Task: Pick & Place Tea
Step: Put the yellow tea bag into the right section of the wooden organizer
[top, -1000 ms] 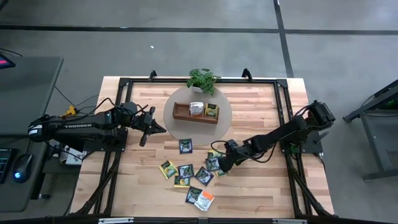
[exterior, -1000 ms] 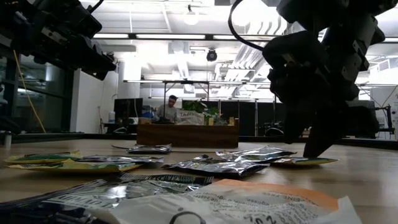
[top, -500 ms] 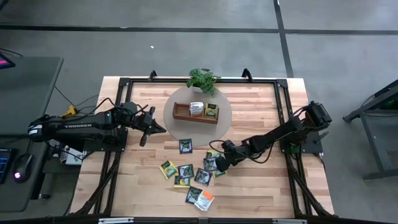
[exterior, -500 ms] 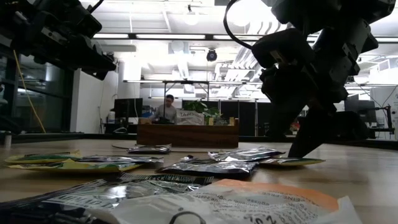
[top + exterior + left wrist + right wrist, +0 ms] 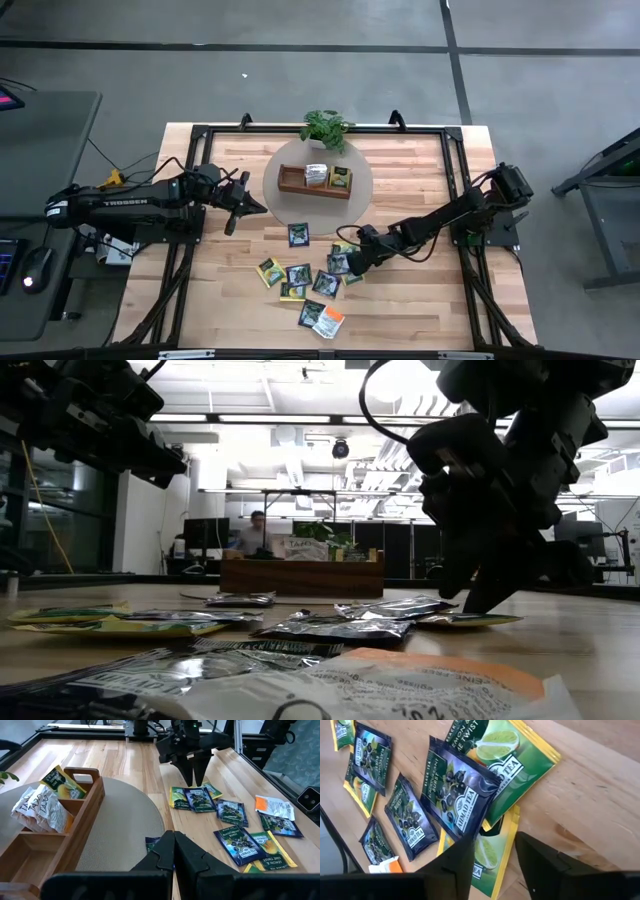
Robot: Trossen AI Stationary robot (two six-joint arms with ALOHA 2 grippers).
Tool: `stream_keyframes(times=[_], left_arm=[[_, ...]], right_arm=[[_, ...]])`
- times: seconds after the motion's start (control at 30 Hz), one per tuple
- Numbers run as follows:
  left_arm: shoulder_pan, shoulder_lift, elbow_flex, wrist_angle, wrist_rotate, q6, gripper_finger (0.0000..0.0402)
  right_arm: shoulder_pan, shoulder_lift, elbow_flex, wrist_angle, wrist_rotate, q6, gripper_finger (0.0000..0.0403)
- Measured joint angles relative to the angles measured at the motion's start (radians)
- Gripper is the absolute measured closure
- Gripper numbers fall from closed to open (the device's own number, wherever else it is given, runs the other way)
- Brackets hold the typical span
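Note:
Several flat tea sachets (image 5: 300, 275) lie scattered on the table's near middle, dark blue, yellow-green and one orange-white (image 5: 331, 321). My right gripper (image 5: 349, 262) is open and low over the cluster's right end. Its fingers straddle a yellow-green sachet (image 5: 492, 852) that lies under a dark blue one (image 5: 455, 802) and beside a green lemon one (image 5: 517, 762). The right gripper also shows in the left wrist view (image 5: 194, 779) and the low view (image 5: 478, 600). My left gripper (image 5: 262, 208) is shut and empty, hovering left of the wooden tray (image 5: 290, 182). My right gripper comes slanting down from the table's right, its fingertips right at the overlapping sachets. One finger (image 5: 455, 867) stands over the dark blue sachet's near corner (image 5: 475, 827). I cannot tell whether it touches the sachets or the table.
The three-compartment tray stands on a round grey mat (image 5: 360, 195) at the far middle and holds white sachets (image 5: 40, 810) and a yellow-green one (image 5: 62, 785). A small potted plant (image 5: 325, 128) stands behind it. A black frame (image 5: 455, 170) runs around the table.
My right gripper has gone a little toward the table's left and down, over the right end of the sachet cluster. Its fingertips now stand at the sachets.

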Motion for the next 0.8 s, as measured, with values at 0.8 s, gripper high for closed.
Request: stream_keyframes(times=[0.8], left_arm=[[0.0,0.0,0.0,0.0,0.0,0.0,0.0401]], right_arm=[[0.0,0.002,-0.002,-0.02,-0.005,-0.007,0.0325]])
